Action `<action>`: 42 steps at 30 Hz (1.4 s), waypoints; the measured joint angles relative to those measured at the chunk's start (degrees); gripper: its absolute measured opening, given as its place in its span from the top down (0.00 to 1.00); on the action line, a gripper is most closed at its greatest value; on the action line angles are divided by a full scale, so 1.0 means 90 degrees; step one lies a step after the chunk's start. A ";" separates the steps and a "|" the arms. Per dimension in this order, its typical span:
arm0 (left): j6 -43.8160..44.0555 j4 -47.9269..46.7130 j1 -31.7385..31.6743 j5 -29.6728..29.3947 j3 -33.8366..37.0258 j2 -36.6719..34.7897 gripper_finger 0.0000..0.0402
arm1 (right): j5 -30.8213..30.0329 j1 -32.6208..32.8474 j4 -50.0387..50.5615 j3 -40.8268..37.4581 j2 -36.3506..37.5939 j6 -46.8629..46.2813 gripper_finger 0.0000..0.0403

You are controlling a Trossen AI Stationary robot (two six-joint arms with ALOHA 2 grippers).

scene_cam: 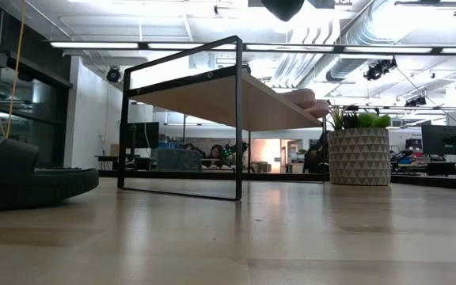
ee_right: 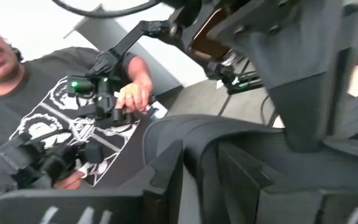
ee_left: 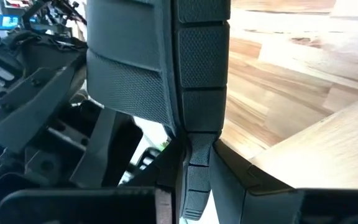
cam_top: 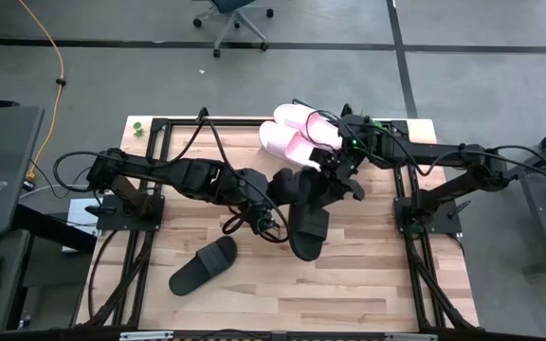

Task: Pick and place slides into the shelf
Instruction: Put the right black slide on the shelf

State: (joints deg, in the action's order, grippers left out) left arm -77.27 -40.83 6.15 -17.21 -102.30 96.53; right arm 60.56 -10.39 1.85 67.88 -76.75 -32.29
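Right, both arms meet mid-table over one black slide (cam_top: pixel 309 227), held up off the tabletop (cam_top: pixel 368 284) just in front of the shelf (scene_cam: pixel 236 99).

Left gripper (cam_top: pixel 287 185) is clamped on that slide's upper end; the left wrist view shows the textured black sole pinched between its fingers (ee_left: pixel 194 174). Right gripper (cam_top: pixel 344 175) sits against the same slide from the other side. It looks to be letting go of it, but the right wrist view is all dark shapes, so can't tell for sure.

Slide's long axis runs roughly front-to-back, hanging from the grippers, free end toward the table's front edge. Which end is the toe I can't tell.

Both pink slides (cam_top: pixel 292 133) are already on the shelf's right part, side by side. 2nd black slide (cam_top: pixel 202 267) lies flat on the table front-left, long axis diagonal.

To do this step well, IMO: sort out a single firm grip, turn the slide so its long axis matches the pink pair, sole down. Then lower it onto the bare board left of them w/o bumping them, since the board slants.

A person (ee_right: pixel 36 124) shows beyond the table in the right wrist view.
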 joint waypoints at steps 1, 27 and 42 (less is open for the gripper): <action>0.0029 -0.0020 0.0000 -0.0002 0.0000 0.0000 0.87 | -0.0006 -0.0041 0.0004 0.0000 0.0000 0.0021 0.78; 0.1158 -0.0628 -0.0191 -0.3129 0.0000 0.0000 0.87 | -0.3403 -0.1918 0.0691 0.0005 0.1188 -0.0181 0.78; 0.2002 -0.0609 -0.0959 -0.4446 0.0000 0.0000 0.87 | -0.4992 -0.1534 -0.1478 -0.2537 0.2942 -0.2835 0.78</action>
State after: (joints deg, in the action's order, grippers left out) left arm -59.25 -46.30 -2.48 -57.23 -102.30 96.53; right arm 15.63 -24.20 -11.45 45.05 -50.27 -57.81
